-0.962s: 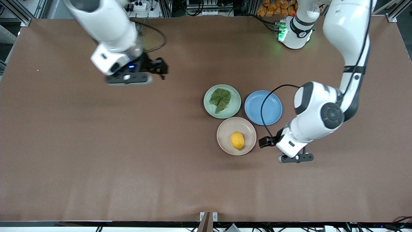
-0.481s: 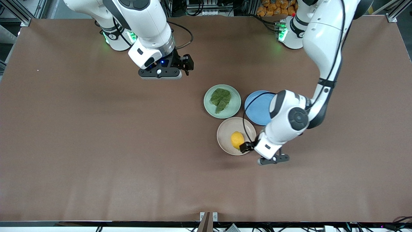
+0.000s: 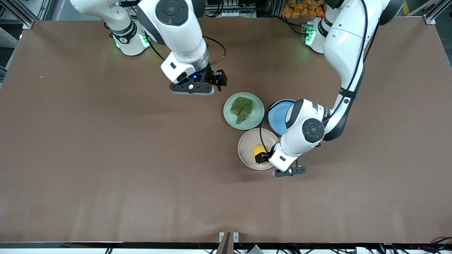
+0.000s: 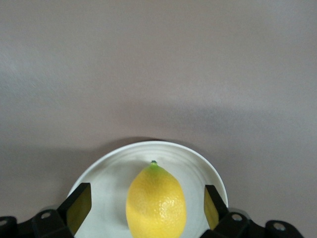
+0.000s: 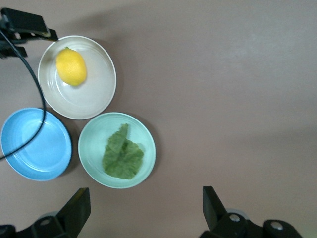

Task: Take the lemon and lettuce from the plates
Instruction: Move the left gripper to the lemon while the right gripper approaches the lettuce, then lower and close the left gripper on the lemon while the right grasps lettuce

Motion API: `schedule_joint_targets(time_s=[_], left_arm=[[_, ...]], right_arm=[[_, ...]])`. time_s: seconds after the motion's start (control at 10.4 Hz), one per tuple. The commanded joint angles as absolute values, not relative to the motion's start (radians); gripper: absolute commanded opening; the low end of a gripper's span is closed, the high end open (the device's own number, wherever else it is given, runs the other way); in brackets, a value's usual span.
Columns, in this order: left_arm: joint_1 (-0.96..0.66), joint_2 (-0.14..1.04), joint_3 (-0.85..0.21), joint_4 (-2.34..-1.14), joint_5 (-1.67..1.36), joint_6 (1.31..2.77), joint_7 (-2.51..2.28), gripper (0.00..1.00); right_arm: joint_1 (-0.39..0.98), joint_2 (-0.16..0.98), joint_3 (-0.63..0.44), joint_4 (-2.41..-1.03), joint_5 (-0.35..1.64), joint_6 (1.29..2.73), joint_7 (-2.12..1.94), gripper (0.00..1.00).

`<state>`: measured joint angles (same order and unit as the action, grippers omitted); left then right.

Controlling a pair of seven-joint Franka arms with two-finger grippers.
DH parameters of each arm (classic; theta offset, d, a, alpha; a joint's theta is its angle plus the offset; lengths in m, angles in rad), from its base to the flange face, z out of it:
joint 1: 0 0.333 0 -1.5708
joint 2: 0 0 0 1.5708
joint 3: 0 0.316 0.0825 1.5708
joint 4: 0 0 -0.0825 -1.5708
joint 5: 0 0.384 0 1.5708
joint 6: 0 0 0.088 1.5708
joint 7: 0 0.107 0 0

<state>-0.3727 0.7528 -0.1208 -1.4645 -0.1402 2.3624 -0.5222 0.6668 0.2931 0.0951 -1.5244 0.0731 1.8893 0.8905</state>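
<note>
The lemon (image 3: 259, 149) lies on the beige plate (image 3: 247, 150), partly hidden by my left arm. My left gripper (image 3: 286, 171) is open at that plate's edge. In the left wrist view the lemon (image 4: 156, 203) lies between the two fingers (image 4: 79, 206) on the plate (image 4: 198, 161), touching neither. The lettuce (image 3: 242, 108) lies on the mint plate (image 3: 257, 102). My right gripper (image 3: 192, 88) is open and empty over bare table beside the mint plate, toward the right arm's end. The right wrist view shows the lettuce (image 5: 122, 156), the mint plate (image 5: 146, 141) and the lemon (image 5: 71, 67).
An empty bright blue plate (image 3: 277, 114) sits beside the mint plate toward the left arm's end, partly under my left arm; it also shows in the right wrist view (image 5: 34, 148). A black cable loops over it. Brown table surface lies all around the three plates.
My left gripper has moved from beside the beige plate to its edge, at the lemon. My right arm has swung toward the mint plate. Lemon and lettuce have not moved.
</note>
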Motion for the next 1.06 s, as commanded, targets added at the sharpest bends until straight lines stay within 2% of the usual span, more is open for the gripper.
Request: schedule_joint_targets(time_s=[0.0,0.48,0.58,0.87,0.96], left_arm=[[-0.417,0.794,-0.107,-1.445,-0.121,2.365,-0.572,1.00],[-0.426,0.841,-0.100,-1.448,-0.071,2.368,-0.574,1.00],[-0.419,0.836,-0.101,-1.450,-0.049,2.367,-0.610,0.01],[-0.423,0.838,-0.100,-1.450,-0.040,2.367,-0.641,0.00],[-0.423,0.831,-0.100,-1.450,-0.040,2.367,-0.644,0.00]], right_arm=[[0.710,0.348,0.072,-1.523,0.064,1.974,0.969,1.00],[0.804,0.484,0.052,-1.539,-0.003,2.153,1.115,1.00],[0.833,0.526,0.043,-1.537,-0.021,2.184,1.158,1.00],[0.877,0.627,0.032,-1.536,-0.107,2.294,1.291,1.00],[0.896,0.655,0.031,-1.534,-0.109,2.328,1.310,0.94]])
